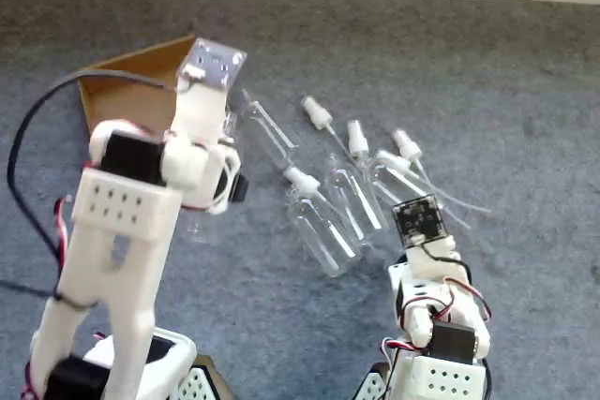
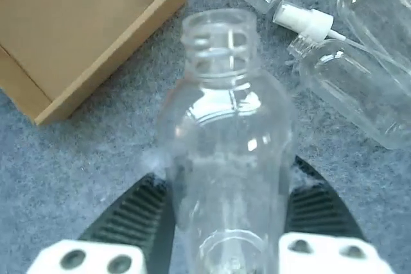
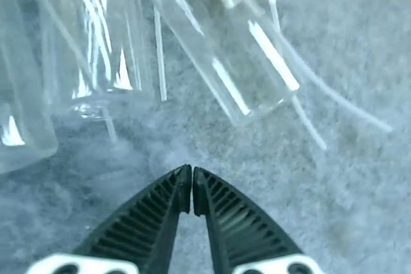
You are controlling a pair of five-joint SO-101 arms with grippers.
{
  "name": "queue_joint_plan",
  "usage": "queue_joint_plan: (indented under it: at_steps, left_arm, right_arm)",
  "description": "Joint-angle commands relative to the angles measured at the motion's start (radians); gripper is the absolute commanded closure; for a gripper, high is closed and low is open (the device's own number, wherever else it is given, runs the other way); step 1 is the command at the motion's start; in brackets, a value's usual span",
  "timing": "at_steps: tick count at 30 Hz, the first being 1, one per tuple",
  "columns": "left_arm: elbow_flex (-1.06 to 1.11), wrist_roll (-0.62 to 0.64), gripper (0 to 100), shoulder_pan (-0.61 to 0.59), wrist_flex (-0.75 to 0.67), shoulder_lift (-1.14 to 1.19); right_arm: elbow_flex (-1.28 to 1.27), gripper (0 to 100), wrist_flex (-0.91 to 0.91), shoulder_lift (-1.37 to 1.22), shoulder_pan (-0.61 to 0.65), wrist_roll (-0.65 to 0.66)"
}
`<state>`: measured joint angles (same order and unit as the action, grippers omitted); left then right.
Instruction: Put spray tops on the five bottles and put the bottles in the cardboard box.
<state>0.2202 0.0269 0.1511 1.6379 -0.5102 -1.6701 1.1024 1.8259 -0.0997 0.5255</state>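
The left end effector (image 2: 225,187) grips an uncapped clear plastic bottle (image 2: 225,107) near the shallow brown cardboard box (image 2: 70,36); the right end effector (image 3: 192,190) sits closed, empty, near lying clear bottles (image 3: 221,43).

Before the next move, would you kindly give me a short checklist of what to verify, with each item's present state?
1. left gripper clamps the uncapped bottle from both sides: ok.
2. The held bottle's neck is open to take a top: ok.
3. right gripper holds a spray top: not ok. It is shut on nothing, low over the carpet.
4. spray tops lie ahead of the right gripper: ok. They are loose: ok.
5. cardboard box sits open side up beside the held bottle: ok.
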Motion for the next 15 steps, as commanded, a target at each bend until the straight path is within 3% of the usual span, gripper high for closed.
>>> queue_joint_plan:
  at_steps: [1,8,13,15]
  left_arm:
    - [0.176,-0.095,93,0.002,-0.135,-0.189]
    - [0.570,-0.170,93,0.007,-0.384,-0.415]
    - [0.794,-0.178,93,0.007,-0.592,-0.555]
    - [0.871,-0.169,93,0.008,-0.666,-0.601]
  right_arm:
    - [-0.067,98.9,-0.081,0.013,-0.012,0.064]
    - [0.162,98.9,-0.085,0.013,-0.013,0.075]
    - [0.311,98.8,-0.084,0.010,-0.047,0.261]
    - [0.343,98.8,-0.087,0.007,-0.091,0.265]
